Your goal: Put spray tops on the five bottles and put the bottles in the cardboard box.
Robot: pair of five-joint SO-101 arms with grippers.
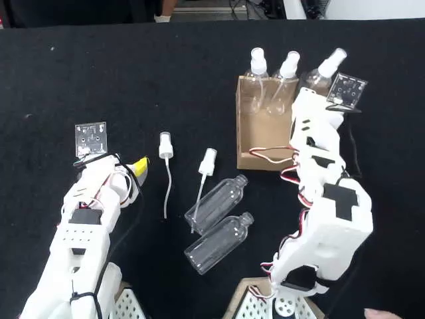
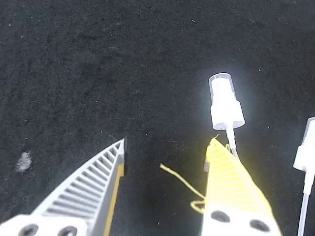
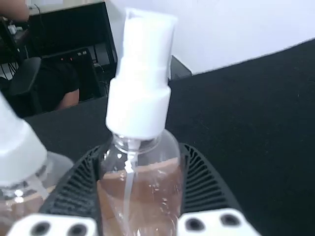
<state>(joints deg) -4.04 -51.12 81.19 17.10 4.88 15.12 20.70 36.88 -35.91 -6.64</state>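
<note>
High view down over table (image 1: 199, 66); close wrist views: left on a common spray top (image 2: 225, 105), right on a bottle (image 3: 140, 191)

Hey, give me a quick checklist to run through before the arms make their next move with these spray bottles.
1. Grip: the right tool is shut on the spray-topped bottle: ok.
2. That bottle fully down inside the cardboard box: cannot tell, the arm hides its base.
3. The two capped bottles sit in the box: ok.
4. The left tool is open beside a loose spray top: ok.
5. The second spray top lies free on the table: ok.
6. The last two bottles capped: not ok, both lie open-necked.
</note>
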